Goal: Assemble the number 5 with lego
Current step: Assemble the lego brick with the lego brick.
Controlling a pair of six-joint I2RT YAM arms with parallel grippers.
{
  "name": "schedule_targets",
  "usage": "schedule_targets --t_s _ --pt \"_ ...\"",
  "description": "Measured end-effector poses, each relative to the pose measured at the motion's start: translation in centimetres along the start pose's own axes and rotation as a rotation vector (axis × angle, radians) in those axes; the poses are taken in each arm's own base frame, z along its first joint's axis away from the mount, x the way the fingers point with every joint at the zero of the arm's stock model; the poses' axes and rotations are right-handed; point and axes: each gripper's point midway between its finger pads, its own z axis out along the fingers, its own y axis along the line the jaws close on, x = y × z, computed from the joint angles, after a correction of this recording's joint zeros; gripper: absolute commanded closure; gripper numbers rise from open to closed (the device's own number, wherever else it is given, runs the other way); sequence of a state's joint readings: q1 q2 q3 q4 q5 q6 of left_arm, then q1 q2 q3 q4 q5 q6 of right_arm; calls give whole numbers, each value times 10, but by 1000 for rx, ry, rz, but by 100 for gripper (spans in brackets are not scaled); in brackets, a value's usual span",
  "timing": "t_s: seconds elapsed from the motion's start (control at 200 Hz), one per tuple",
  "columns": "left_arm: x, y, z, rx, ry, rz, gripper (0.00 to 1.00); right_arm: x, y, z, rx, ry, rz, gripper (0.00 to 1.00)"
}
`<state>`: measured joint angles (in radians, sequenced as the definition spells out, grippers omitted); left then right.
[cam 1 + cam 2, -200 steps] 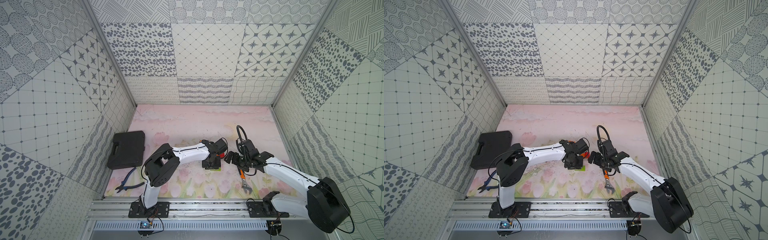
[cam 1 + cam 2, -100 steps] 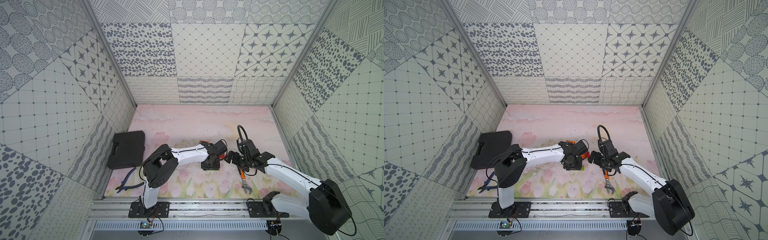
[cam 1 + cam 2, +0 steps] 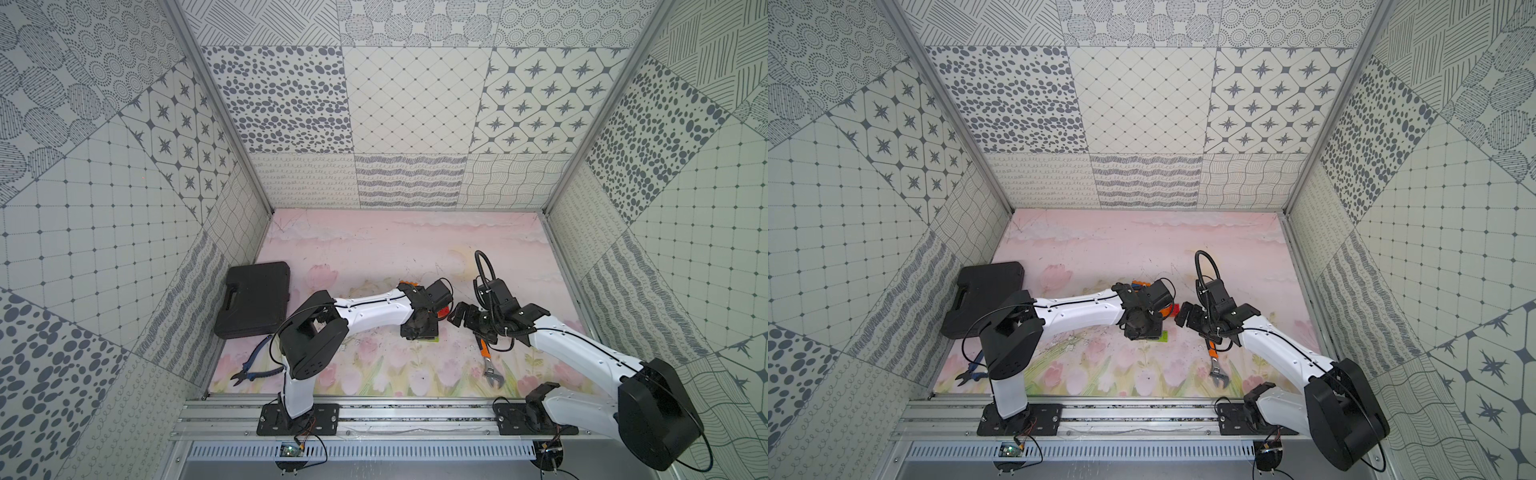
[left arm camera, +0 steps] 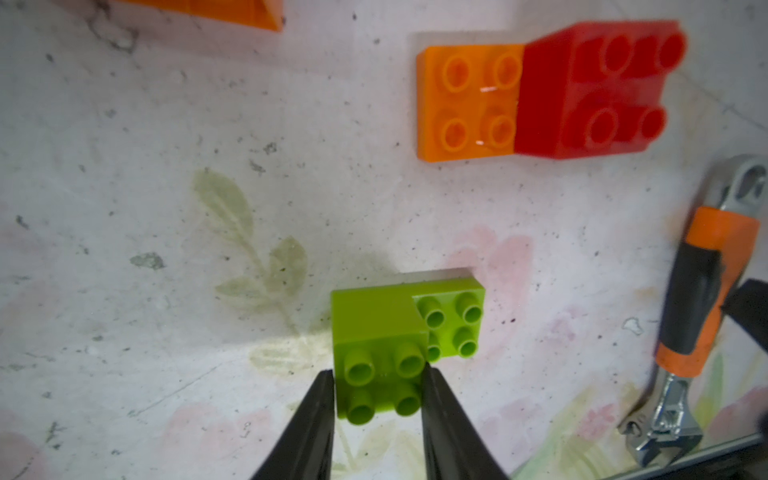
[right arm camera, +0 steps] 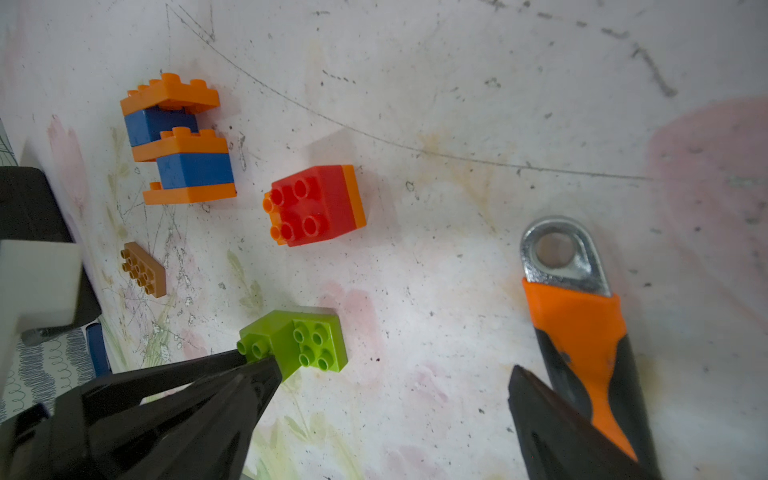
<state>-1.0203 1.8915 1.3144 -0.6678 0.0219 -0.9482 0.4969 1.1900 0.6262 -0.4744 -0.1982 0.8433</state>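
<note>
The left gripper (image 4: pixel 377 386) is closed on the green brick (image 4: pixel 380 376): in the left wrist view its two fingers (image 4: pixel 316 419) press on both sides of the raised block. This block sits on a flat green plate (image 4: pixel 453 324), which lies on the mat (image 4: pixel 166 208). The lower part of the fingers is cut off by the picture edge. Further away is a red brick (image 4: pixel 598 87) on an orange plate (image 4: pixel 469 104). Another orange piece (image 4: pixel 232 12) is cut off at the edge. A wrench (image 4: pixel 702 299) lies at the side, partly blurred.

In the right wrist view the right gripper shows one dark finger (image 5: pixel 557 432) over the wrench (image 5: pixel 582 328); the other finger is at the lower left by the left gripper, so the jaws stand wide and hold nothing. The left gripper (image 5: pixel 253 365) pinches the green brick (image 5: pixel 291 340) here too. An orange and blue stack (image 5: pixel 178 141), the red brick (image 5: pixel 316 203) and a small brown plate (image 5: pixel 143 270) lie apart from each other on the mat.

In both top views the bricks are mostly hidden under the left gripper (image 3: pixel 419 328) (image 3: pixel 1144 326). A small green edge (image 3: pixel 1163 336) and a bit of red (image 3: pixel 1177 308) and orange can be seen. The right gripper (image 3: pixel 459 318) hangs near, above the wrench (image 3: pixel 490 365).
</note>
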Motion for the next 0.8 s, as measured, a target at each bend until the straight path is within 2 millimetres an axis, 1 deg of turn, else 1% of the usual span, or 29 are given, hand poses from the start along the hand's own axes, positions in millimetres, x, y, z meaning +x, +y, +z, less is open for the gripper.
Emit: schedule_targets --t_s 0.155,0.34,0.475,0.645,0.73,0.801 --pt "0 0 2 -8 6 -1 79 0 0 0 -1 1 0 1" --pt "4 5 10 -30 25 -10 78 1 0 1 -1 4 4 1" --pt "5 3 13 -9 27 -29 77 1 -1 2 3 9 5 1" --pt "1 -3 12 23 7 -40 71 1 -1 2 5 9 5 1" --pt "-1 -5 9 31 -5 -39 68 1 -1 2 5 9 6 1" --pt "-3 -7 4 45 -17 -39 67 1 -1 1 3 8 8 1"
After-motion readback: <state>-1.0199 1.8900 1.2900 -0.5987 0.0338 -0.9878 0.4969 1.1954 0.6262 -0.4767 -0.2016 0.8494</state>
